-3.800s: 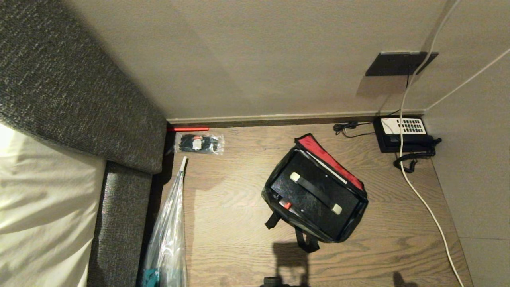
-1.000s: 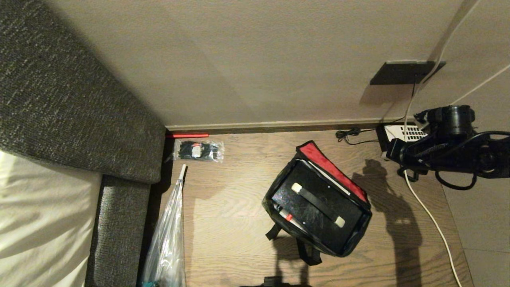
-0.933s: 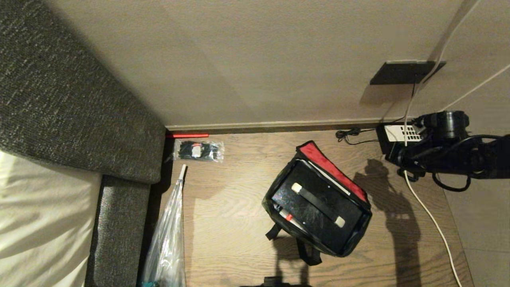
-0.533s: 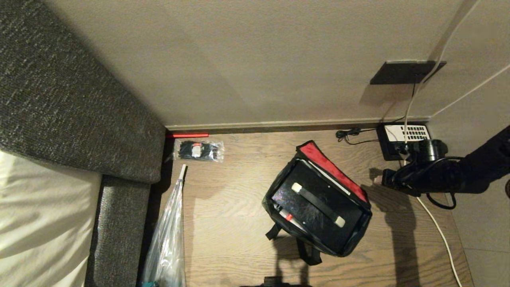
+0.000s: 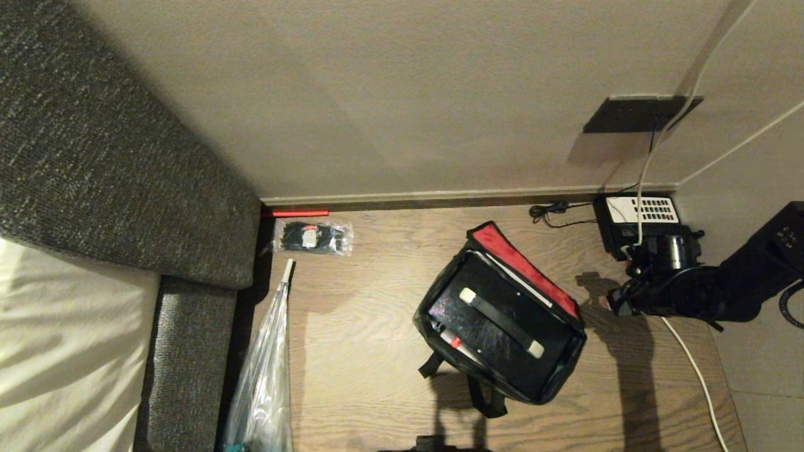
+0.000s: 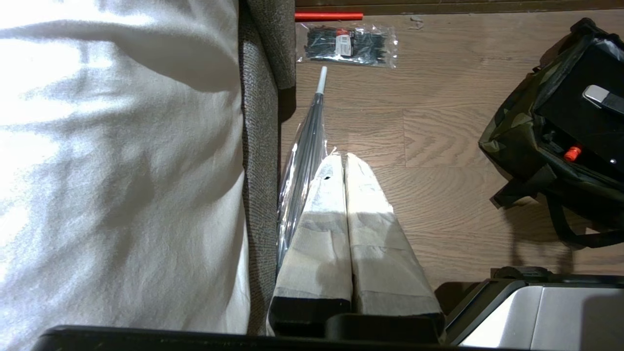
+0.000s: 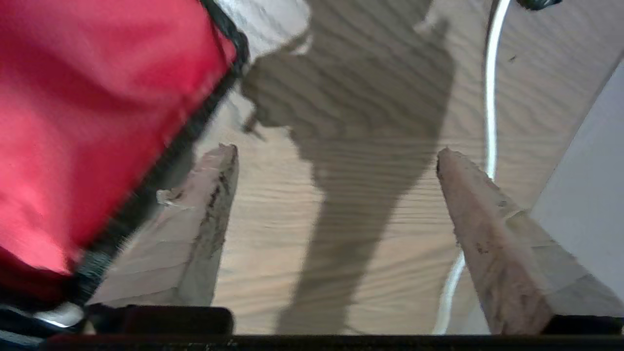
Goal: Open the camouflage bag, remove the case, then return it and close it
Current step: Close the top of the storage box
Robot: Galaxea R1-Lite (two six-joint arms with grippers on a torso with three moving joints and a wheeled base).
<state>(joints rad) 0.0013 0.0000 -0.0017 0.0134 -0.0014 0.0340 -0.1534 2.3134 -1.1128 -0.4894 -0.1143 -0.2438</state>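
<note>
The bag (image 5: 499, 314) lies open with the case (image 5: 496, 317) inside, and the right gripper (image 7: 336, 195), jaws wide and empty, hovers beside its lid (image 7: 92, 117).

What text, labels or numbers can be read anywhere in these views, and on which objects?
None can be read.
Telephone: white keypad, key markings too small to read.
Packet of black cable ties: white and red label, print too small to read.
Camouflage bag and the case inside it: no lettering visible.
</note>
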